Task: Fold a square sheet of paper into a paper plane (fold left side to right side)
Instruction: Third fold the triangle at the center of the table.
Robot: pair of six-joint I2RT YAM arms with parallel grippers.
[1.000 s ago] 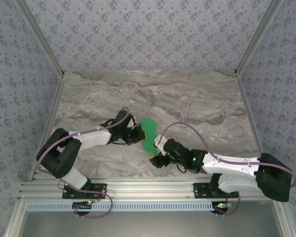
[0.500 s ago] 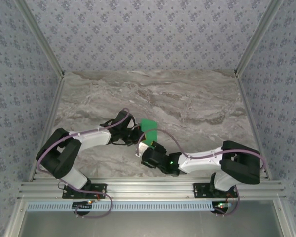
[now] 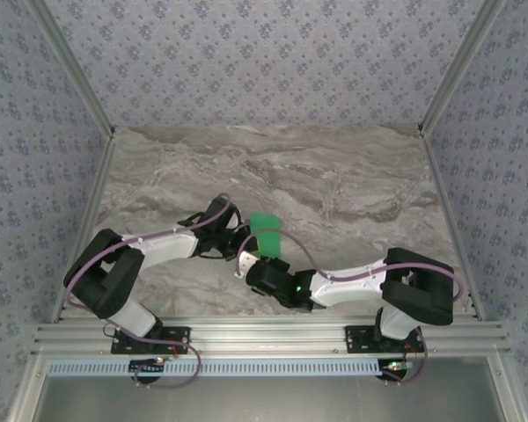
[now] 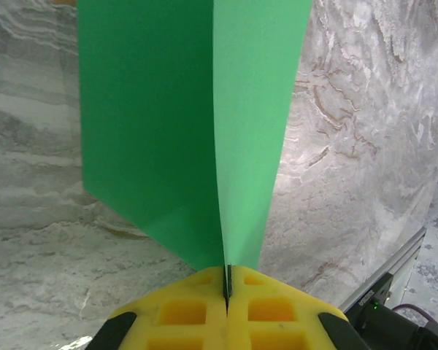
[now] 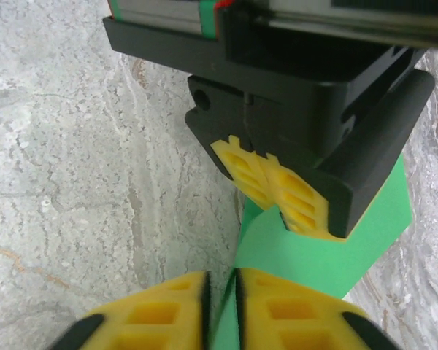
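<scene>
Closest to the right wrist camera, the right gripper (image 5: 220, 278) shows its yellow jaws standing at a narrow slit. An edge of the thin, bright green sheet of paper (image 5: 314, 255) sits in that slit, but I cannot tell whether the jaws actually pinch it. Just beyond, the left gripper (image 5: 279, 200) has its jaws pressed together on the same sheet, above the grey marbled table (image 5: 73, 146). The left wrist camera adds what that view hides: the sheet is creased into two leaves that meet at the clamped jaws and spread apart farther out. From overhead, the sheet sits near the table's middle, with the left gripper at its left edge and the right gripper at its near edge.
</scene>
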